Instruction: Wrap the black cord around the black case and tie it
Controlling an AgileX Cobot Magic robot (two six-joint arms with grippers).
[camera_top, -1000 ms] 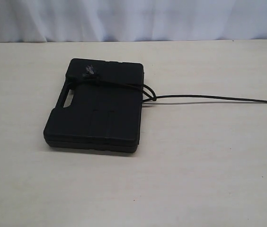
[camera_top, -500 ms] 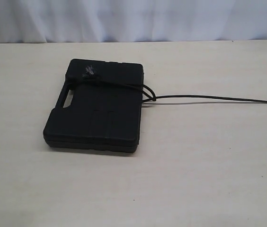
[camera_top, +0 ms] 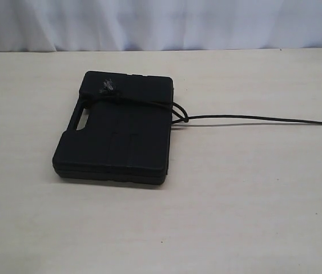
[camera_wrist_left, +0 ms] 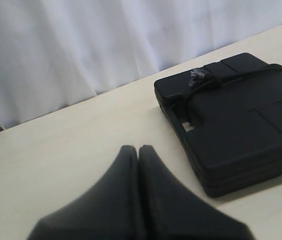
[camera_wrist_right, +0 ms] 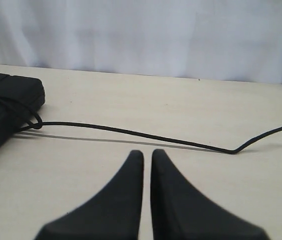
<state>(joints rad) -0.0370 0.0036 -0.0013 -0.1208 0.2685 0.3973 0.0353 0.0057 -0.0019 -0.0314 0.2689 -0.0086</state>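
Black cord (camera_top: 252, 119) wound round the black case (camera_top: 115, 137), apparently knotted.
Left gripper (camera_wrist_left: 138, 150) and right gripper (camera_wrist_right: 147, 155) clenched, empty; the tie looks done, perhaps needs tightening.

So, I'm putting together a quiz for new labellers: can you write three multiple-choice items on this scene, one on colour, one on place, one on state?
1. The table is: A pale beige; B green; C red.
2. The black cord's frayed end lies: A on the table; B on the black case; C under the case.
3. The left gripper and right gripper are: A open; B gripping cord; C shut, empty.
Answers: A, light tabletop; B, tuft rests atop the case; C, jaws closed with nothing between.
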